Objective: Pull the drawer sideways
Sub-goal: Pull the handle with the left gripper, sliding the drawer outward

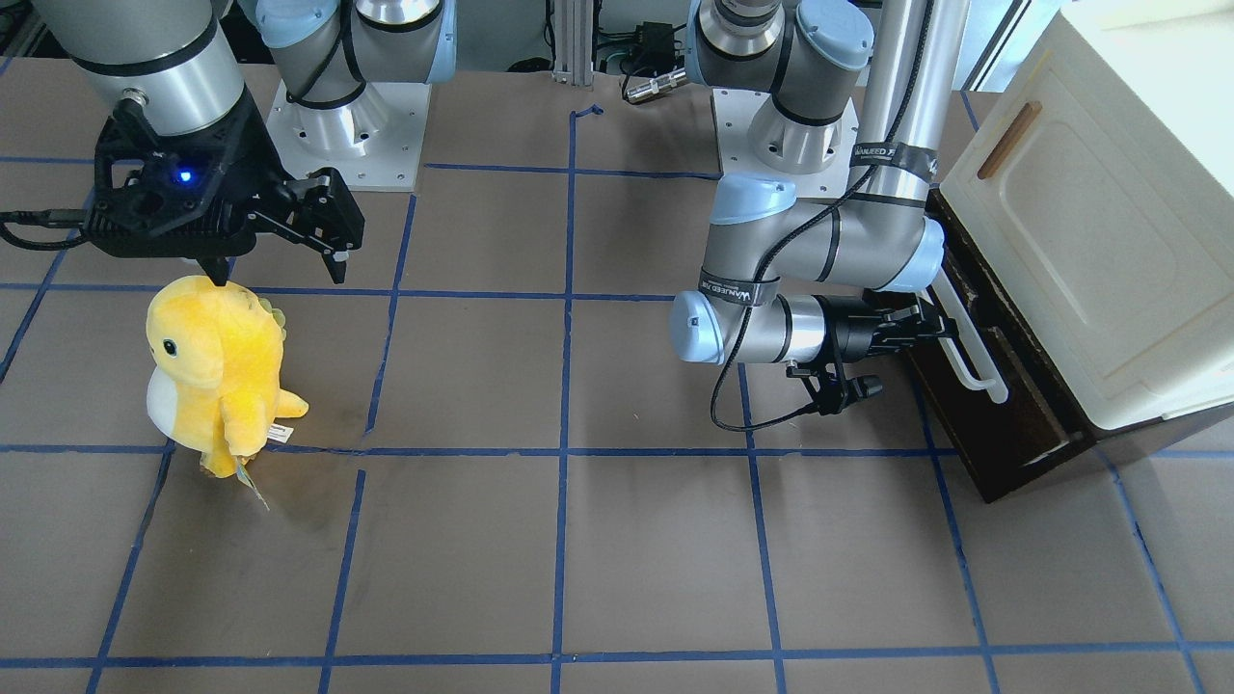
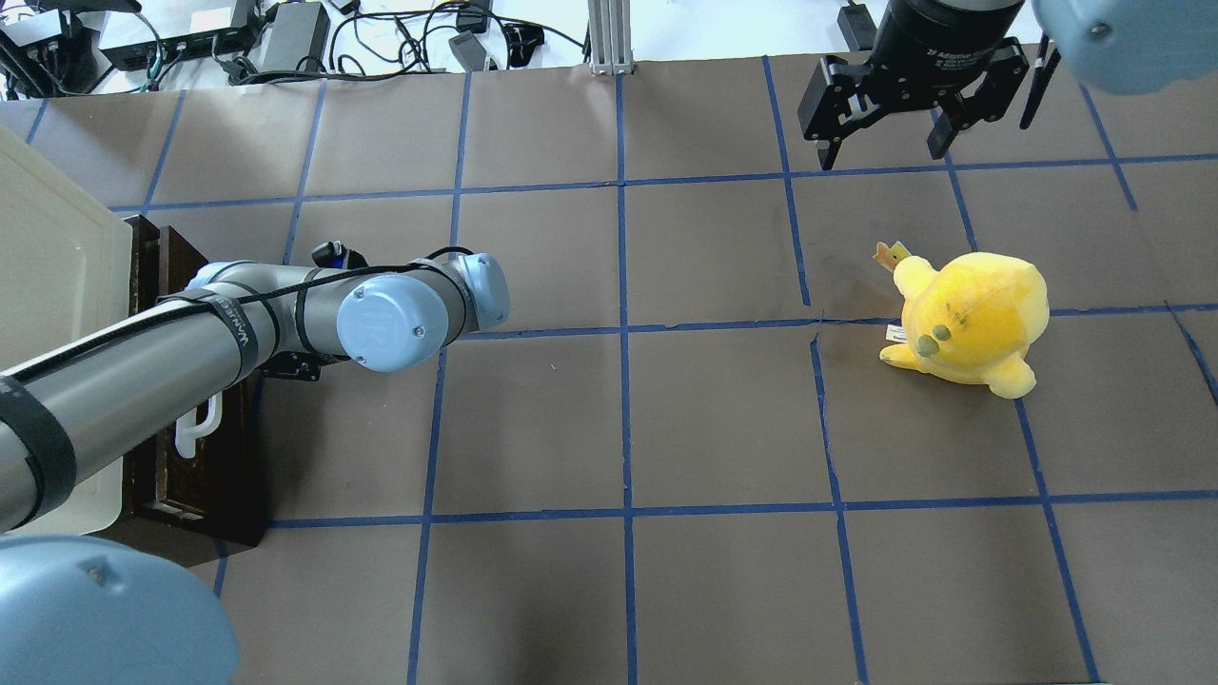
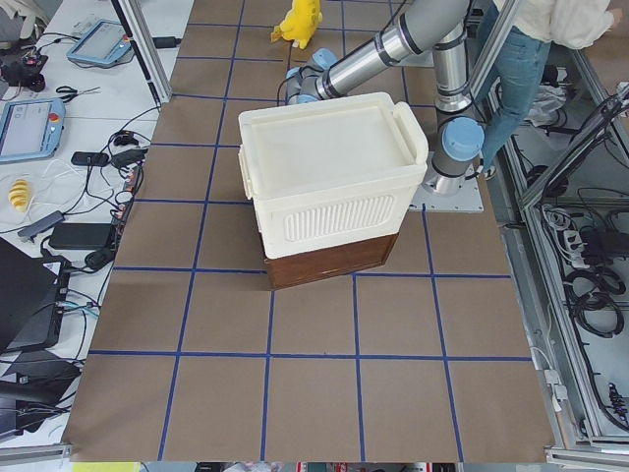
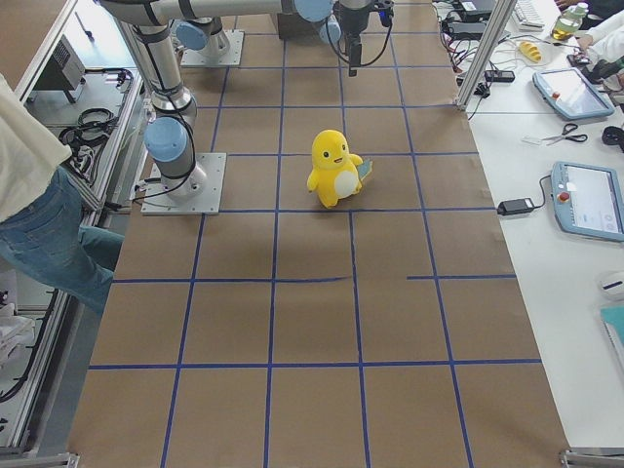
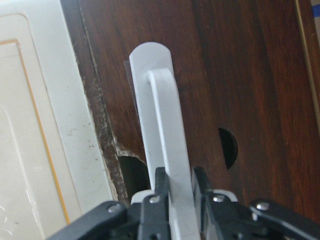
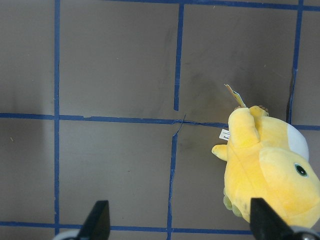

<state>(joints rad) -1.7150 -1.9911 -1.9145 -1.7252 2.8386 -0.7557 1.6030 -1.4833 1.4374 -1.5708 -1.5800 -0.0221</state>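
Brown drawer under white cabinet, robot's left table end. No pale interior showing: looks shut or barely out. Left gripper pinching handle: grasp done, sideways pull left. Right gripper spread, idle.

Taped brown table: cabinet, plush toy
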